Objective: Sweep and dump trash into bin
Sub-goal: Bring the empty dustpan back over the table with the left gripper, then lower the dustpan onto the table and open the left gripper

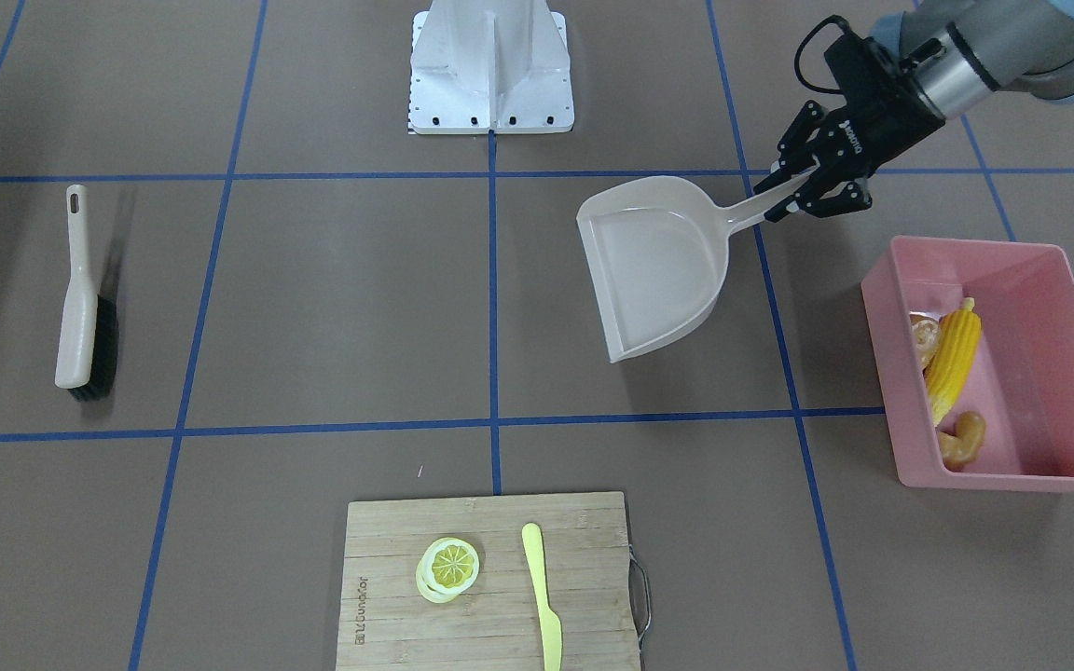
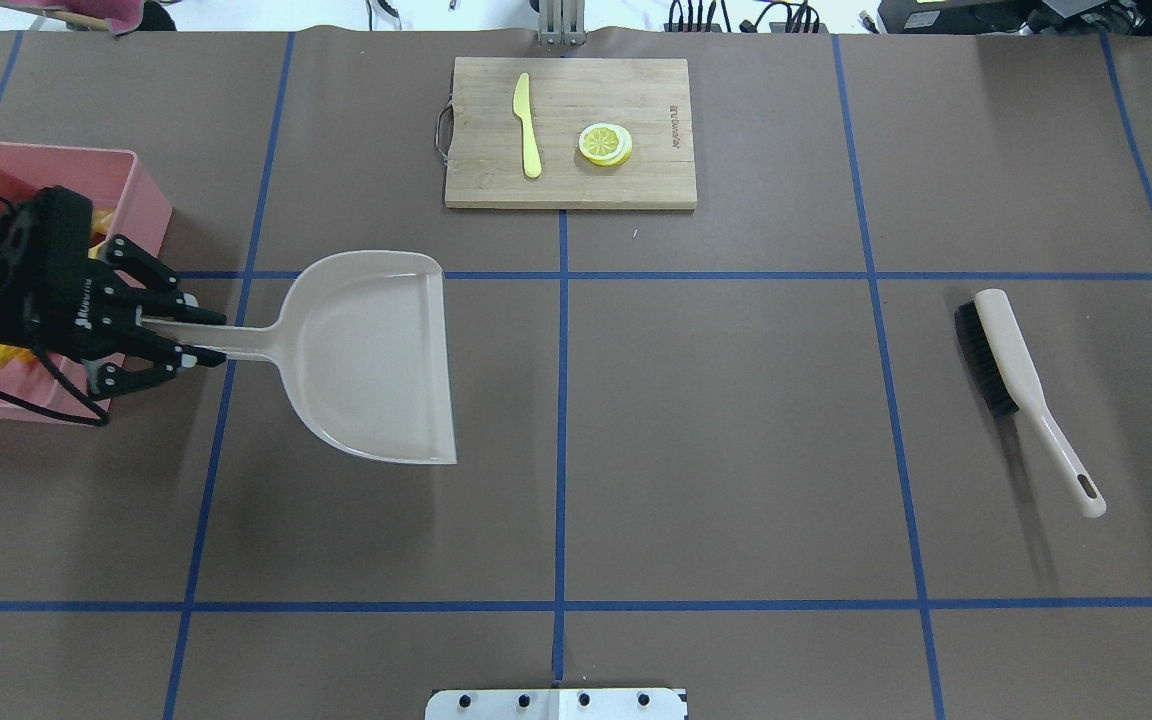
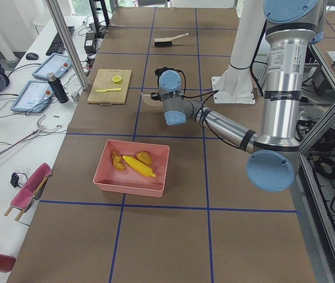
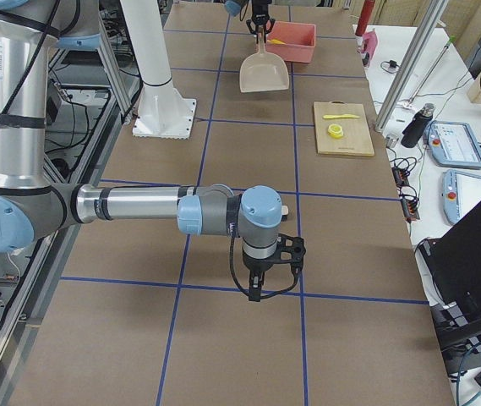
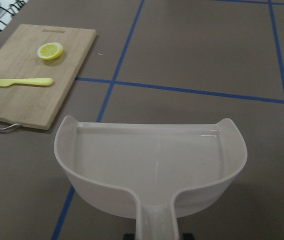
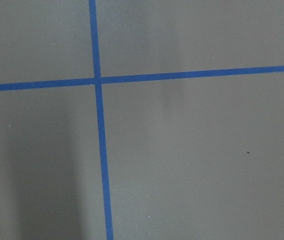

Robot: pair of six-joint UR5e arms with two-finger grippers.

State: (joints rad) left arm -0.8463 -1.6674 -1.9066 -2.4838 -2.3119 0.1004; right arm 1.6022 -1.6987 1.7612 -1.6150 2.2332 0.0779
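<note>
Done: trash (image 1: 954,359) in bin (image 1: 975,244); dustpan (image 1: 658,270) empty.
Left gripper (image 2: 214,340): clamped on dustpan handle.
Right gripper (image 4: 255,292): open and empty.
Remaining: likely just setting dustpan down.

Brown table (image 2: 736,450), gridded in blue tape (image 2: 561,400). Left side view: white bench (image 3: 14,135) at 9 o'clock, with tablets (image 3: 49,66) and keyboard (image 3: 55,42); metal post (image 3: 68,44) at 11. Right side view: same bench (image 4: 477,110) at 2 o'clock, dark monitor (image 4: 468,254) at 4. Even light, faint shadows.
</note>
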